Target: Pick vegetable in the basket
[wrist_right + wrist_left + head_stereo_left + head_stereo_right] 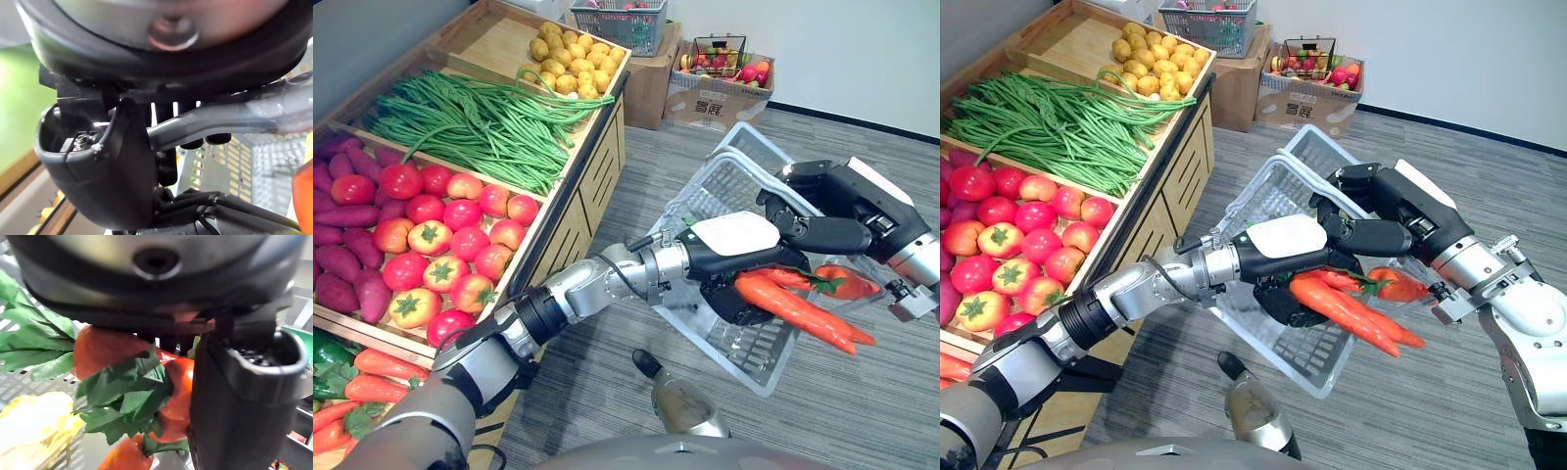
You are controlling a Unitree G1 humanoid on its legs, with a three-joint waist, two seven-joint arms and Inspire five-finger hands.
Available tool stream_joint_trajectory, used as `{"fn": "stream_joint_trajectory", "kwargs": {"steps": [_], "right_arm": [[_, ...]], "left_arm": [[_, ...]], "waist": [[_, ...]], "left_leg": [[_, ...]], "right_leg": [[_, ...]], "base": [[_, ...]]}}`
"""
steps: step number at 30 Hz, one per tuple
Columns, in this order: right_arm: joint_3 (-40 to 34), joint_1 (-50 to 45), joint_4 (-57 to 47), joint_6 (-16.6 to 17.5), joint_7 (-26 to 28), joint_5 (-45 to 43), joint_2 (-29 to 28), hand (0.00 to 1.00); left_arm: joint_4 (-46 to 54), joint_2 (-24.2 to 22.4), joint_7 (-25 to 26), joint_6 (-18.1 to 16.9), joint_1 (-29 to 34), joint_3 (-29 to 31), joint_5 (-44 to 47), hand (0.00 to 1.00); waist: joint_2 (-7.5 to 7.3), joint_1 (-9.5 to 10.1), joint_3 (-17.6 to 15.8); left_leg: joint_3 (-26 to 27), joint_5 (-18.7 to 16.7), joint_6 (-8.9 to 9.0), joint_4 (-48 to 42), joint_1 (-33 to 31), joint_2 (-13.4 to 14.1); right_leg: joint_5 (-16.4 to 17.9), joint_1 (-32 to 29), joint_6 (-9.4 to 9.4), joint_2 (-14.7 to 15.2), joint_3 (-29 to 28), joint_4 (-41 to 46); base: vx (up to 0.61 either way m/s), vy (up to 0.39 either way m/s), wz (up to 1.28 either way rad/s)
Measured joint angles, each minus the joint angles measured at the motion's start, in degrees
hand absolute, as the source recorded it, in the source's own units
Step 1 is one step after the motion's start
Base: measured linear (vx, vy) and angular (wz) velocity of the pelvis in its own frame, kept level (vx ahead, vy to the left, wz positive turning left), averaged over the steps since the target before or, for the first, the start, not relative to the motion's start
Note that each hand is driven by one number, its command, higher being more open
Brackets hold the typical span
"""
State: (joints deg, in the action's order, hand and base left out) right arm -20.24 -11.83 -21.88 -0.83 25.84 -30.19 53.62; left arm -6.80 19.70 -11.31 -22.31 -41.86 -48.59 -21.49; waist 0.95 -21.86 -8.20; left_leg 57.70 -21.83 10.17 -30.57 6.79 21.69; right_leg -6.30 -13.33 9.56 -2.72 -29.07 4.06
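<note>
- While the left hand [736, 240] has its fingers curled round the bunch of carrots [793, 305], the bunch hangs over the open mouth of the basket [724, 186], and its tips point out past the near rim.
- The right hand [818, 235] has its fingers wrapped round the basket handle [230, 117] and holds the basket up off the floor.
- The carrots should probably go lower and lie lengthways along the mesh floor before the fingers loosen. Dropped from here, the long tips could catch the rim and spill out.
- The right hand's hold needs to be firm and level as the weight lands.
- Leafy tops [127, 396] crowd the left thumb, so the fingers should open wide to avoid snagging.
</note>
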Motion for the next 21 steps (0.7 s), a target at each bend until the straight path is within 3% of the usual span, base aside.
{"fn": "stream_joint_trajectory", "kwargs": {"steps": [14,21], "right_arm": [[0.66,-4.58,-0.91,-0.52,1.03,-0.49,0.0,0.0],[0.68,-5.8,-2.21,-1.72,1.8,-0.46,-0.21,0.0]], "left_arm": [[-0.05,2.4,0.66,-1.44,-0.6,-0.36,-12.57,0.0],[-7.94,1.29,1.88,0.06,-0.62,0.37,-19.92,0.0]], "waist": [[0.66,-0.16,-0.01],[1.02,0.02,-0.04]], "left_leg": [[-0.87,-0.25,-0.48,-0.82,-0.71,0.13],[-1.91,-0.55,-0.99,-2.06,-1.75,0.6]], "right_leg": [[-0.13,-0.06,0.09,0.43,0.62,0.0],[-0.25,-0.18,0.27,0.71,1.29,0.01]], "base": [[0.0,0.025,0.02],[-0.01,0.019,0.05]]}}
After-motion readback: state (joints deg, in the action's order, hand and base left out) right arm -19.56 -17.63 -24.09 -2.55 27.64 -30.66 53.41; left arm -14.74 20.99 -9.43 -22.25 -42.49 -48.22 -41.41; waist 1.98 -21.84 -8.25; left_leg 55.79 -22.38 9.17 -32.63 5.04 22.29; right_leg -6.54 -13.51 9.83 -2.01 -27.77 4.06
